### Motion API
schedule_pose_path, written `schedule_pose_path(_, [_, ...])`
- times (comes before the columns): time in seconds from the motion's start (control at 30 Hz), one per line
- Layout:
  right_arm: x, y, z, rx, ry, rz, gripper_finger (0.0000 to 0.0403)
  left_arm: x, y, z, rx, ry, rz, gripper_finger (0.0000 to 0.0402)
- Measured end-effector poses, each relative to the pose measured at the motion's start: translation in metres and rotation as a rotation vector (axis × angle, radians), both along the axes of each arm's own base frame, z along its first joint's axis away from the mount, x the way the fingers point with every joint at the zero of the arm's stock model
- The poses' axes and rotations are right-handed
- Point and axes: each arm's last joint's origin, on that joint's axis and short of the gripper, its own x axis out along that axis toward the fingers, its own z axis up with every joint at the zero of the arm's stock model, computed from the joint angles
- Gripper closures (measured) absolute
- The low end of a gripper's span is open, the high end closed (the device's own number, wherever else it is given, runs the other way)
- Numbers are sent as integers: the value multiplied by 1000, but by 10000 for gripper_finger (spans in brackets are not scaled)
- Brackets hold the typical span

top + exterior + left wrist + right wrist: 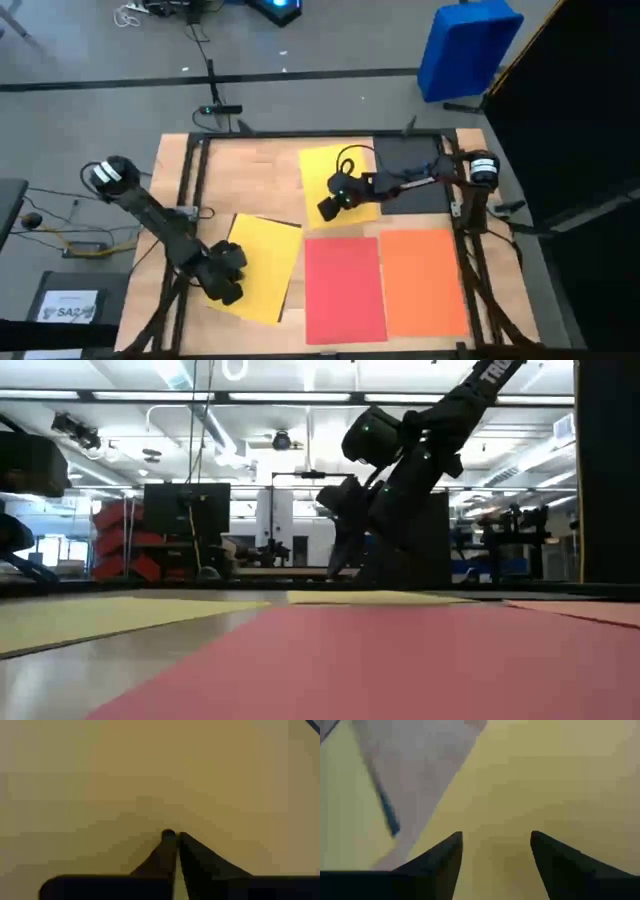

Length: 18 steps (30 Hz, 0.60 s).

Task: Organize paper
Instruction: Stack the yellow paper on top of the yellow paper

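Hovering with fingers spread, the right claw (328, 208) sits at the upper yellow sheet's (322, 165) lower edge, frame centre. Left claw (226, 288), pinched shut, rests on the tilted yellow sheet (268, 262) at lower left, nearer it.

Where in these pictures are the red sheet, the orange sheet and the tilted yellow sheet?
red sheet (344, 288): high view, middle of the sheet.
orange sheet (424, 280): high view, middle of the sheet.
tilted yellow sheet (268, 258): high view, bare part beside the left gripper (226, 283).
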Motion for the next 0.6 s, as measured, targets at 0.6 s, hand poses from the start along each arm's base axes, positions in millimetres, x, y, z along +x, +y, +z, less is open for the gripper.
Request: schedule_pose_path(0.6, [-7,-27,27,-236,346,500,217,2,-2,0,-20,-15,-34,394])
